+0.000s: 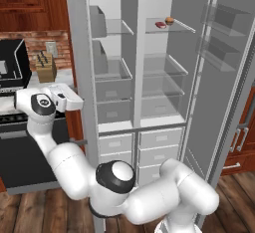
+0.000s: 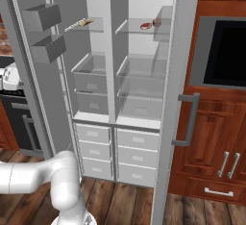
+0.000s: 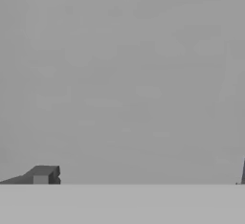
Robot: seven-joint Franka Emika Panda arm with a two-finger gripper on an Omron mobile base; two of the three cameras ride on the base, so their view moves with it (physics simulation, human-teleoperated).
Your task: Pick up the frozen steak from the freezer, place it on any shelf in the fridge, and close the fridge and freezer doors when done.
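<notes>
Frozen steak (image 1: 160, 25) on shelf (image 1: 183, 26), far from pincer (image 3: 139, 177)

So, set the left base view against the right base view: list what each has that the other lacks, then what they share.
Left base view: a tan wooden knife block.

Right base view: a black wall oven set in reddish wooden cabinets, and a slim yellow-brown item on the left compartment's top glass shelf.

Both: the dark-red frozen steak and a small orange-brown ball side by side on the right compartment's top glass shelf, with both tall grey doors open.
</notes>
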